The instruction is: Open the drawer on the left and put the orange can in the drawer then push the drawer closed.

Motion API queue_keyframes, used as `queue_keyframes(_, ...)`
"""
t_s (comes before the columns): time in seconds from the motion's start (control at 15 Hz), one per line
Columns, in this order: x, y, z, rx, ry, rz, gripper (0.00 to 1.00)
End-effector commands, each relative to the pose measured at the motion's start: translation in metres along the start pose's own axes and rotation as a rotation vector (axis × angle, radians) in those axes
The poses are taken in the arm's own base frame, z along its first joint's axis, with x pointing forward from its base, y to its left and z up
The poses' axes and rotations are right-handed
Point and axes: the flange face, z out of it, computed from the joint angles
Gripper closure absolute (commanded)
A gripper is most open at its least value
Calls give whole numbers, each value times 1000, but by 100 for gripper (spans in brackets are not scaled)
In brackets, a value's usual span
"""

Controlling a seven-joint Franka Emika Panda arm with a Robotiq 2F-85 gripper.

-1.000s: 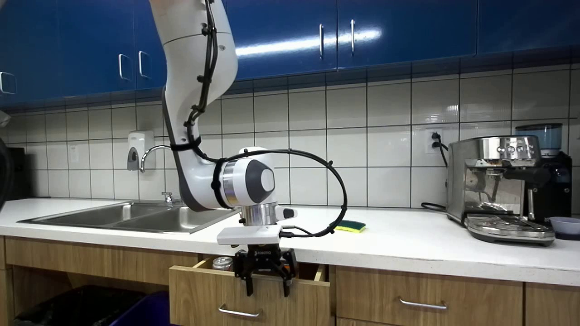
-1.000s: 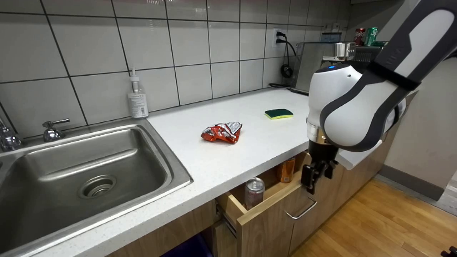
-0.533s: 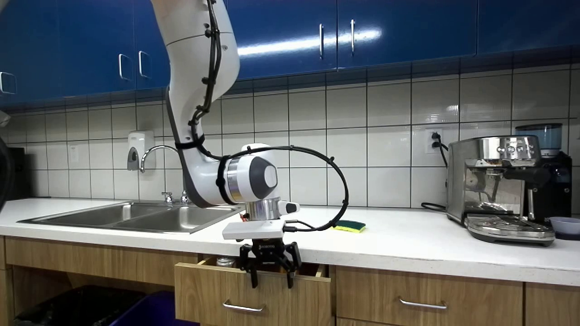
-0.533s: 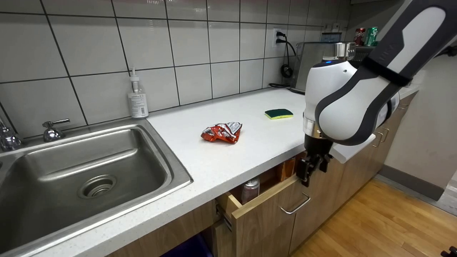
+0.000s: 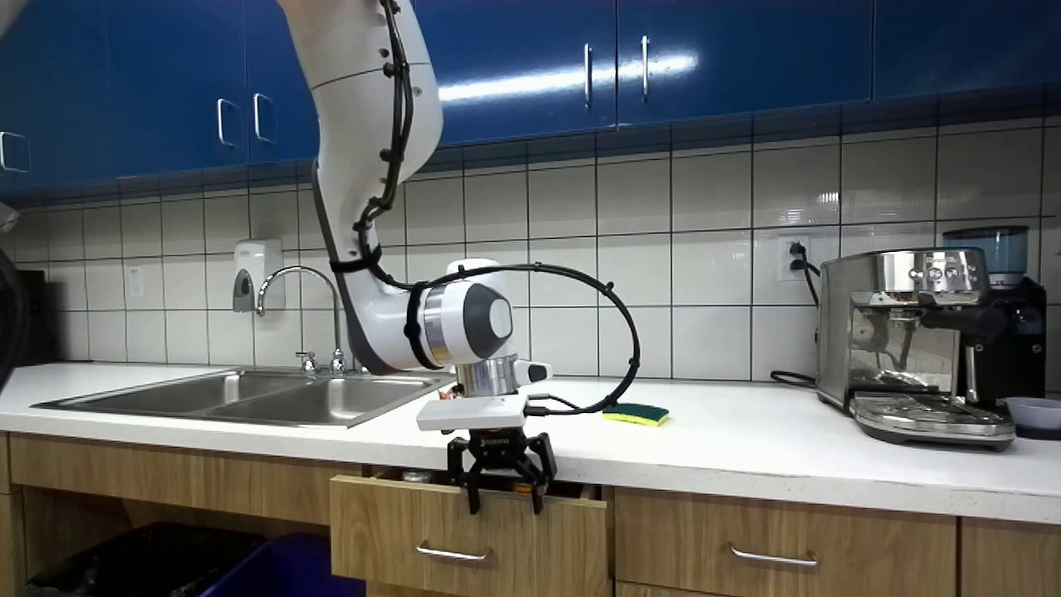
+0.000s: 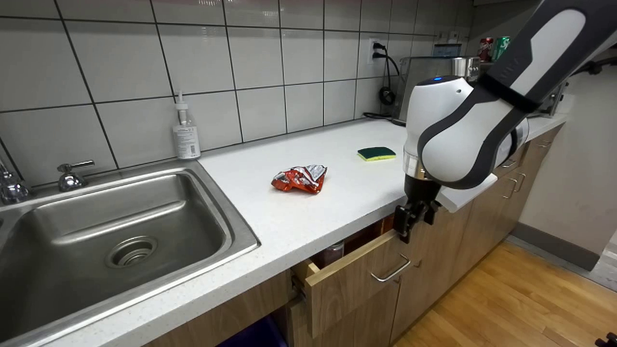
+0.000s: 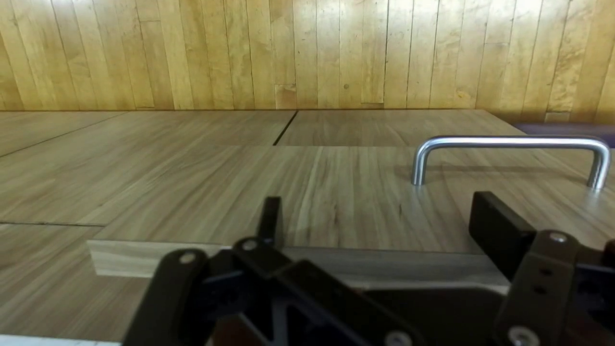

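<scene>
The light-wood drawer (image 5: 390,522) is partly open under the counter in both exterior views (image 6: 347,289). Its silver bar handle (image 6: 391,270) faces out. The orange can (image 6: 387,222) stands inside towards the drawer's far end, mostly hidden by the front and the counter. A bit of orange (image 5: 522,487) shows behind the gripper. My gripper (image 5: 506,502) is open and empty, pointing down at the drawer front's top edge. In the wrist view its spread fingers (image 7: 377,226) reach over the front's outer face, beside the handle.
A second can (image 6: 332,253) with a silvery top stands in the drawer. A red-and-silver crumpled wrapper (image 6: 300,179) and a green-yellow sponge (image 6: 376,153) lie on the counter. A sink (image 6: 130,250) is beside them. A closed drawer (image 5: 771,531) is further right.
The drawer has slid inwards, from wider open to partly open. My open gripper has moved with it towards the counter. The cans inside are now more covered.
</scene>
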Motion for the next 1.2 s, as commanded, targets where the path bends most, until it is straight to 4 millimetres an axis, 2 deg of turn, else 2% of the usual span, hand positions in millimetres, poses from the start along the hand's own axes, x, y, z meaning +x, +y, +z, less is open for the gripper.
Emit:
queue_keyframes(0.0,30,13,-17,-10,66,32,0)
queue_keyframes(0.27,39,17,-19,-11,78,41,0)
queue_keyframes(0.6,38,16,-20,-13,76,34,0)
queue_keyframes(1.13,12,7,-37,13,95,17,0)
